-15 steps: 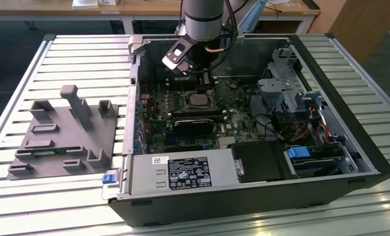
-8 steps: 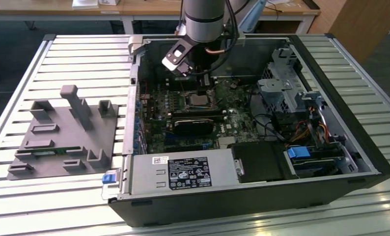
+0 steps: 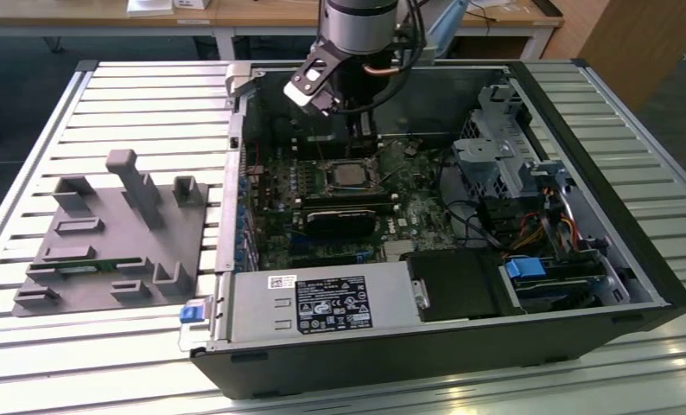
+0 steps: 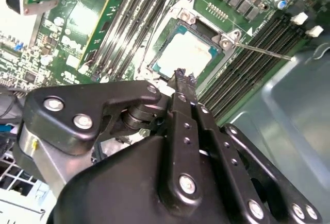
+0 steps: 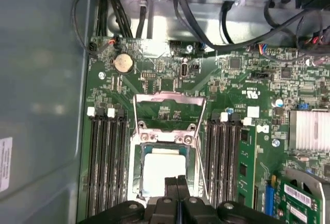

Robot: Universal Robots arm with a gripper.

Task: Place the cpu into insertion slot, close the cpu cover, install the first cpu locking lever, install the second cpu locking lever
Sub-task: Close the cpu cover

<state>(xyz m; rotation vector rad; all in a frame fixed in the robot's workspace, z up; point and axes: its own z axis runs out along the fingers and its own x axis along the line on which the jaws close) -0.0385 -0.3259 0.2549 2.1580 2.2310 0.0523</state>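
The cpu (image 5: 163, 175) shows its pale silver top and lies flat inside the insertion slot (image 5: 138, 180), also seen as the cpu (image 4: 186, 54) in the second wrist view. The cpu cover (image 5: 168, 98), a thin silver frame, stands swung open on the side of the slot away from my fingers, with green board showing through its cut-out. Thin wire levers (image 5: 202, 157) run beside the slot; one lever (image 4: 264, 52) sticks out unlatched. My gripper (image 5: 177, 182) is shut with nothing in it, tips just over the chip's near edge. The arm (image 3: 355, 35) hangs above the motherboard in the open case.
Memory slots (image 5: 103, 157) flank the socket on both sides. A long black module (image 3: 343, 216) lies just in front of the socket, and a power supply (image 3: 320, 303) sits at the case front. Drive cage and cables (image 3: 516, 173) are at the exterior view's right, a grey fixture (image 3: 112, 233) at its left.
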